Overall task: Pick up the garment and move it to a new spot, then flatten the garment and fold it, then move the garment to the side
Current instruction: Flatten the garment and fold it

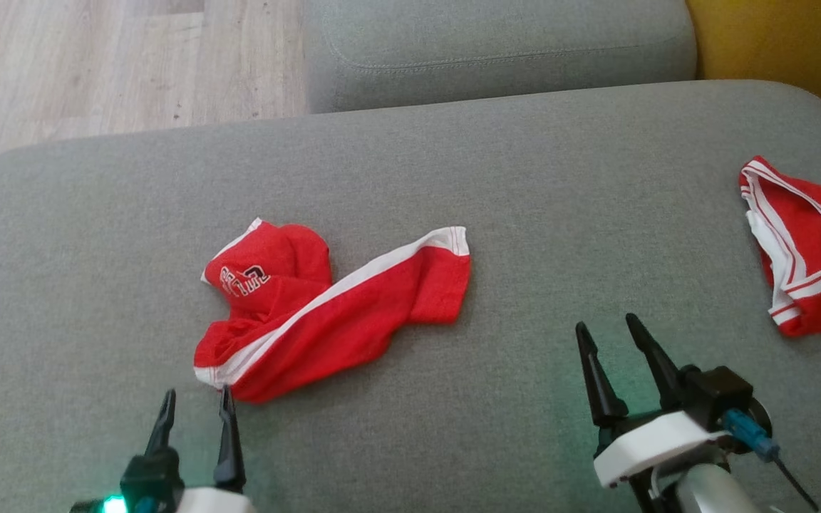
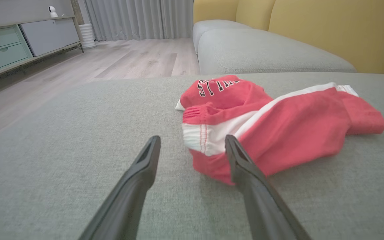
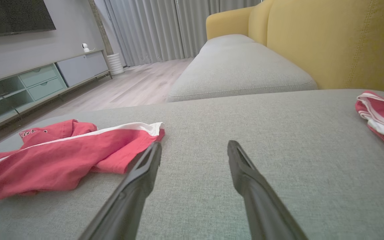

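Head view: crumpled red garment [image 1: 325, 313] centre on grey cushion [image 1: 453, 157]; second garment [image 1: 802, 249] at right edge; left gripper [image 1: 197, 390] and right gripper [image 1: 605, 321] spread wide, empty.

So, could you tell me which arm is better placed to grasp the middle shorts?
Left, probably. The left jaws stand open at the shorts' near corner, by the white band. The right jaws, also open, stand apart from the cloth over bare cushion.
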Controlling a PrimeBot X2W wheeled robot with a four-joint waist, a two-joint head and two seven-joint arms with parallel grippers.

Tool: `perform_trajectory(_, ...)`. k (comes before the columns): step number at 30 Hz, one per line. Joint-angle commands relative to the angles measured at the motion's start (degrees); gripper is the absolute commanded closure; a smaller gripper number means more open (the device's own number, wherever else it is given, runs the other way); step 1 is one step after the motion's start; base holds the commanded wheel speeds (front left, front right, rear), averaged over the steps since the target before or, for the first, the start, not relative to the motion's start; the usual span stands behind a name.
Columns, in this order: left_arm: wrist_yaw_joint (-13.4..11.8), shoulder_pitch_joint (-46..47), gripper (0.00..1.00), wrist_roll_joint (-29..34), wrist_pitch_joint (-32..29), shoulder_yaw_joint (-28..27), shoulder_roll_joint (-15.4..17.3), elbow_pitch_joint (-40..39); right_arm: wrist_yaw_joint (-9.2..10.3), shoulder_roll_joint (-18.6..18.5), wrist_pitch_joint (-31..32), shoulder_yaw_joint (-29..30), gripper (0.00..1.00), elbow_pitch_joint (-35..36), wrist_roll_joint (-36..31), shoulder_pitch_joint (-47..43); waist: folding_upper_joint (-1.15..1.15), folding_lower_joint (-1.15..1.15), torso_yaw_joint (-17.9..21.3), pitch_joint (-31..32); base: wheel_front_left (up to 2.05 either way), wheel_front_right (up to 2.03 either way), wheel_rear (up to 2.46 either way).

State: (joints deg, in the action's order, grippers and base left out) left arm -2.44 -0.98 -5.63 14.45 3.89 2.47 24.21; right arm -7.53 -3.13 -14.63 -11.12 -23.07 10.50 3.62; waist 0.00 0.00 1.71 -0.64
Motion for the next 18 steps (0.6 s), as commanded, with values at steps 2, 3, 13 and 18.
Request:
perform_trajectory(2,0.2,0.7,0.0,0.6,0.5,-2.2,0.5,-1.7,0.04,0.2,-0.4,-1.5,0.0,1.7,-0.3,1.6,0.0,0.0,-0.2,0.1,0.0,0.0,0.0)
perform_trajectory(3,0.3,0.5,0.0,0.7,0.5,-2.3,0.5,-1.5,0.04,0.2,-0.4,-1.5,0.0,1.6,-0.4,1.5,0.0,0.0,-0.2,0.1,0.0,0.0,0.0)
perform_trajectory(13,1.3,0.6,0.0,0.4,0.5,-3.7,0.5,-1.4,0.04,0.2,-0.4,-1.5,0.0,1.2,-0.5,1.4,0.0,0.0,-0.5,0.4,0.0,0.0,0.0)
perform_trajectory(18,5.7,1.8,0.0,-3.1,0.5,-3.9,0.4,-1.4,0.04,0.2,-0.4,-1.7,0.0,0.6,-0.4,1.4,0.0,0.0,-0.6,0.0,0.0,0.0,0.0)
